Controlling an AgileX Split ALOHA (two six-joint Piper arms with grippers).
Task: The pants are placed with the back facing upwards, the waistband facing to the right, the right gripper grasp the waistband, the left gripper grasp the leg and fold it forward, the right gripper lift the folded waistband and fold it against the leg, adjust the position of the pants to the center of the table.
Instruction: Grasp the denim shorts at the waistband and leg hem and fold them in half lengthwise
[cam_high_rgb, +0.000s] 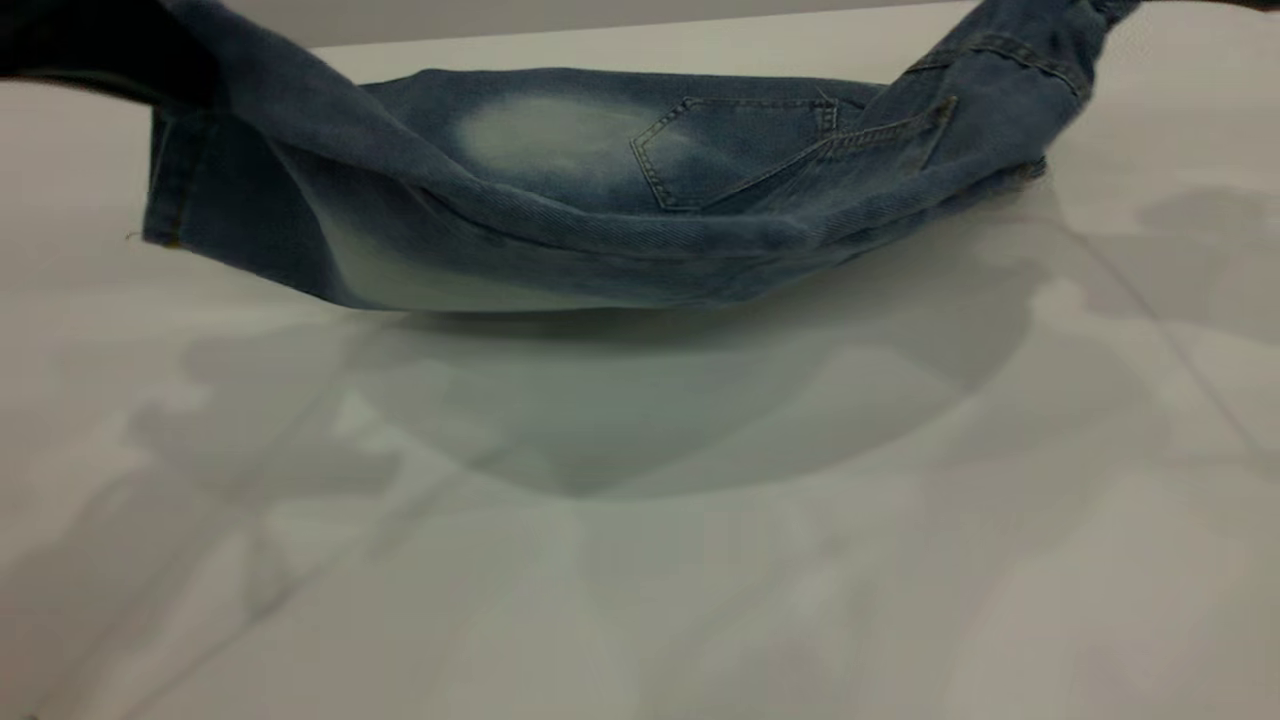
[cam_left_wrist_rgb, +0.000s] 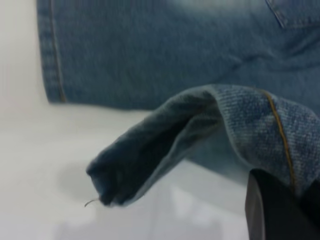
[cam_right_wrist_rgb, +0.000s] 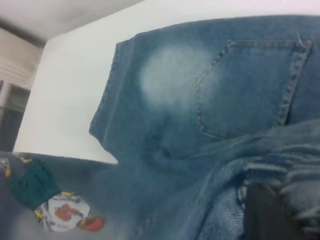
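Note:
The blue denim pants (cam_high_rgb: 560, 170) lie across the far part of the white table (cam_high_rgb: 640, 560), back pocket (cam_high_rgb: 740, 150) facing up. Their near long edge is lifted at both ends and sags in the middle (cam_high_rgb: 500, 280) above the table. In the left wrist view my left gripper (cam_left_wrist_rgb: 295, 200) is shut on the leg (cam_left_wrist_rgb: 200, 130), whose hem end hangs free. In the right wrist view my right gripper (cam_right_wrist_rgb: 280, 210) is shut on the bunched waistband (cam_right_wrist_rgb: 290, 160). In the exterior view the cloth rises out of view at the top left and top right.
The other leg's hem (cam_high_rgb: 170, 190) lies flat on the table at the left. A coloured cartoon patch (cam_right_wrist_rgb: 62, 217) shows on denim in the right wrist view. Bare table spreads in front of the pants, with shadows on it.

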